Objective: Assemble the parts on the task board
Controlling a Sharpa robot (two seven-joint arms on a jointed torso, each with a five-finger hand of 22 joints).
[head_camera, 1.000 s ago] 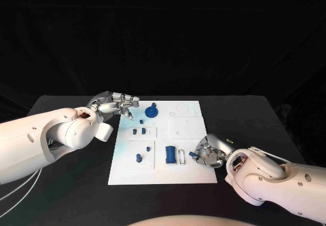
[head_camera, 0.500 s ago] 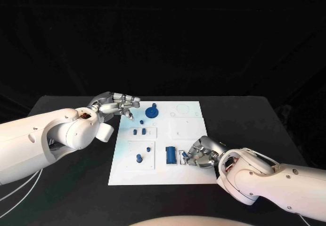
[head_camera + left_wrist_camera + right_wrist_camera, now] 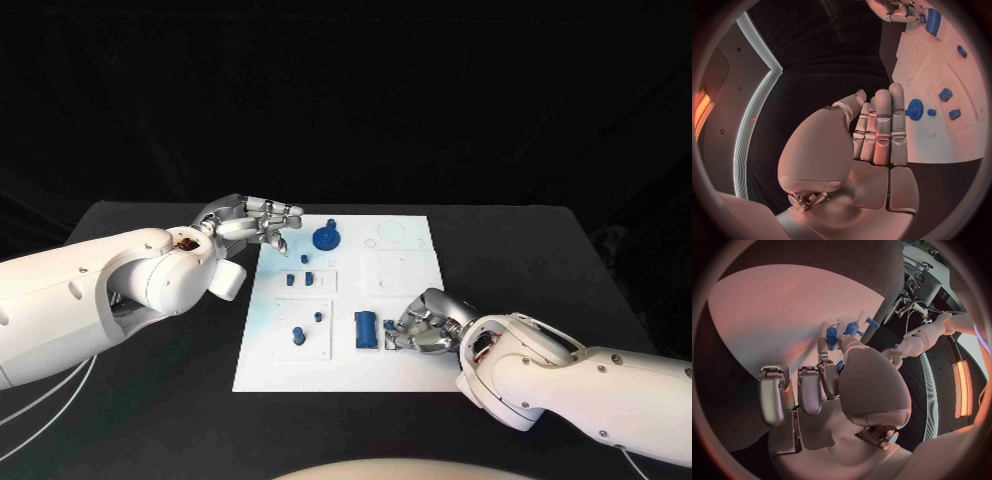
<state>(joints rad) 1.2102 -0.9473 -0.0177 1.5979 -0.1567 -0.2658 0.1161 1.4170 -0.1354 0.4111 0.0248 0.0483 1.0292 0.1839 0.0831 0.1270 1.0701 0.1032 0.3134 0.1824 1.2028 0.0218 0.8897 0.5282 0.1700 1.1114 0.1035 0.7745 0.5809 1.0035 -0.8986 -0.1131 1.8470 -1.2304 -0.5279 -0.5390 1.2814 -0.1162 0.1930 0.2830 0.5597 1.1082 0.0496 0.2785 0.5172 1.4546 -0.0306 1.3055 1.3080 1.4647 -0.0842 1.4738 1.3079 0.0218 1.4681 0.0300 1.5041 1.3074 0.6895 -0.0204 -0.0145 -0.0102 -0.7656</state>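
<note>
Low over the task board [image 3: 404, 275], the right hand [image 3: 427, 325] seemingly pinches a small blue part [image 3: 389, 326] for seating, while the left hand [image 3: 257, 222] waits open, holding nothing.

A robotics lab or test cell is showing here: a black table [image 3: 159, 400] is standing against black backdrop, a white task board [image 3: 404, 285] is lying on it, and cables [image 3: 911, 315] and lit panels [image 3: 963, 390] are ringing the space.
</note>
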